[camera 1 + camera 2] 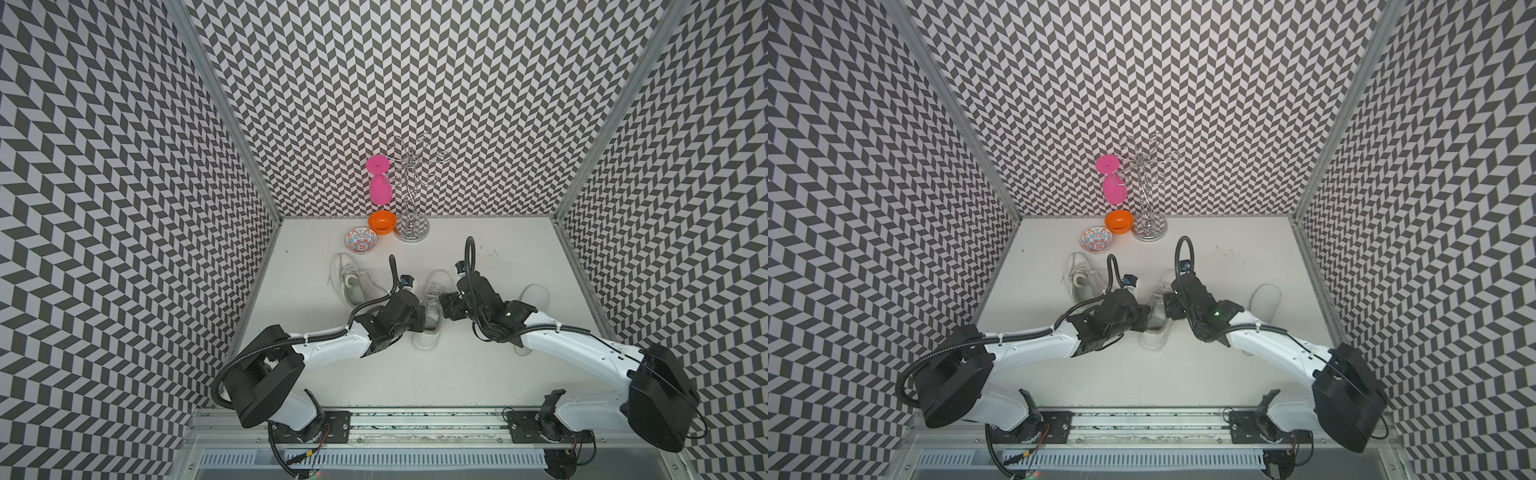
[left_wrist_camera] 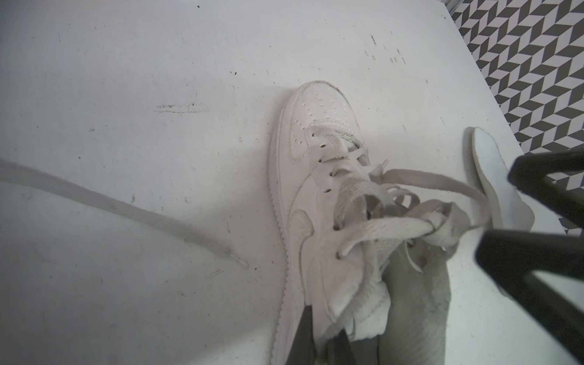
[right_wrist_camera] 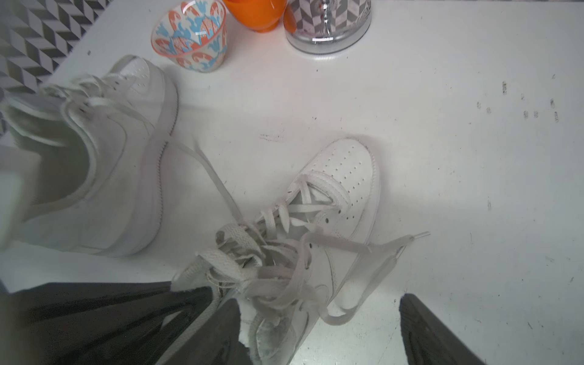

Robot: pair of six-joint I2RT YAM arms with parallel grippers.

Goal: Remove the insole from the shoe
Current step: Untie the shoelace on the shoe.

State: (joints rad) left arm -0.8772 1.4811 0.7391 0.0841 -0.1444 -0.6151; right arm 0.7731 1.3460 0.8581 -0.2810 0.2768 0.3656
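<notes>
A white shoe (image 1: 434,299) (image 1: 1158,309) with loose laces lies mid-table, toe toward the back wall. My left gripper (image 1: 419,322) (image 2: 322,328) is shut on the shoe's collar at its left side; the side wall sits pinched between the dark fingers (image 2: 303,338). My right gripper (image 1: 446,308) (image 3: 319,303) hangs open over the shoe's laces and right side, holding nothing. A white insole (image 1: 535,297) (image 1: 1265,301) (image 2: 493,177) lies flat on the table to the right of the shoe, partly under my right arm. The shoe's (image 2: 316,189) opening shows grey lining.
A second white shoe (image 1: 351,282) (image 3: 94,173) lies at the left rear. Behind it stand a patterned bowl (image 1: 360,241), an orange bowl (image 1: 381,222) and a chrome rack (image 1: 411,226) with a pink glass (image 1: 380,187) hanging on it. Patterned walls close three sides.
</notes>
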